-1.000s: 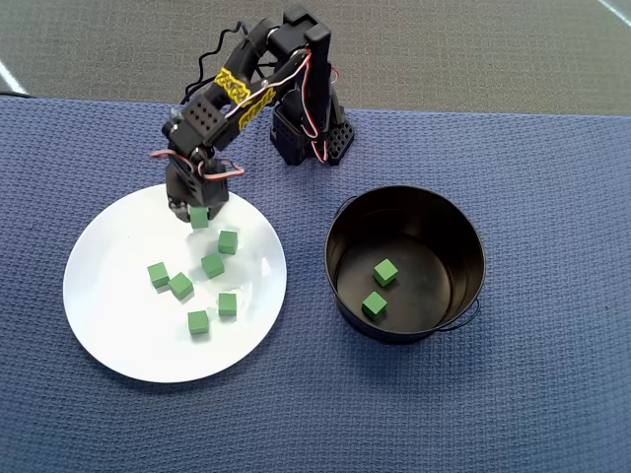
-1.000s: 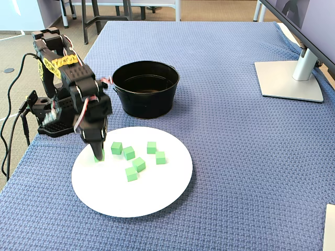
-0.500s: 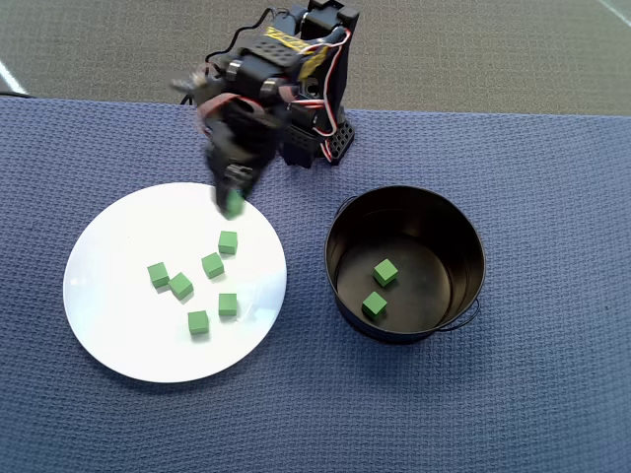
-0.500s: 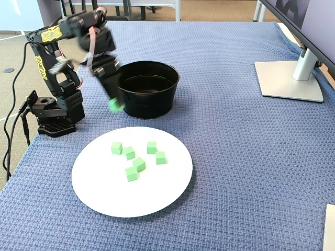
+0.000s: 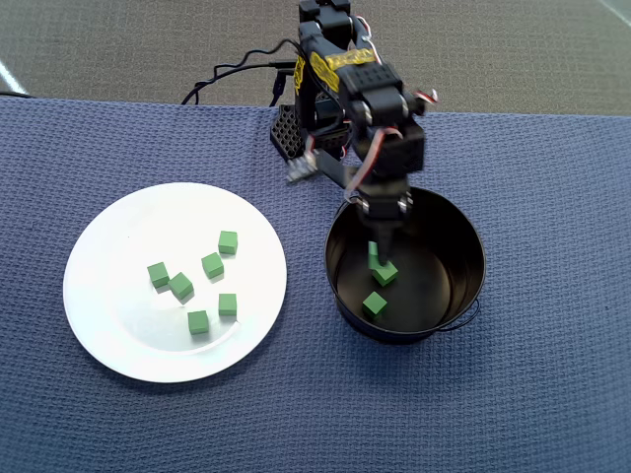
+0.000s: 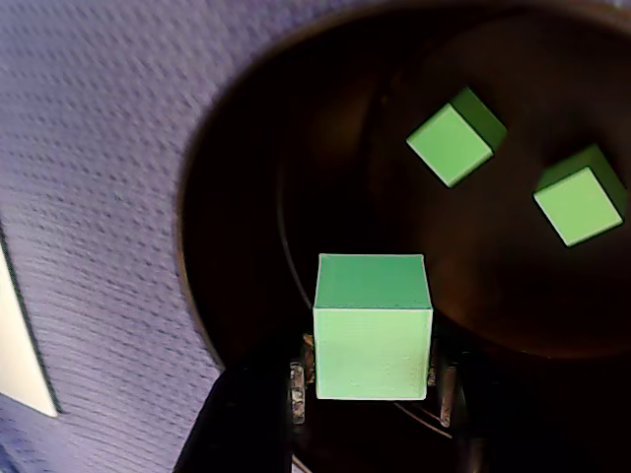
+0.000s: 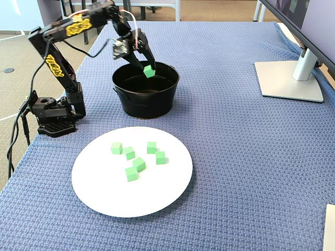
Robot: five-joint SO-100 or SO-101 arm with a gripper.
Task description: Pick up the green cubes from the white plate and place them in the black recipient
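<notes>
Over the black pot [image 5: 405, 263], right of center in the overhead view, the gripper [image 5: 378, 248] pinches one green cube [image 7: 149, 71] left of the middle of the pot's opening, with lots of open room around it. Two more cubes [image 6: 455, 136] lie apart on the pot's floor. Six cubes [image 5: 212, 265] sit near the middle of the white plate [image 5: 108, 325] at lower left, away from its edge. A second ago the gripper was down at the plate's top edge; now it has swung across to the pot.
</notes>
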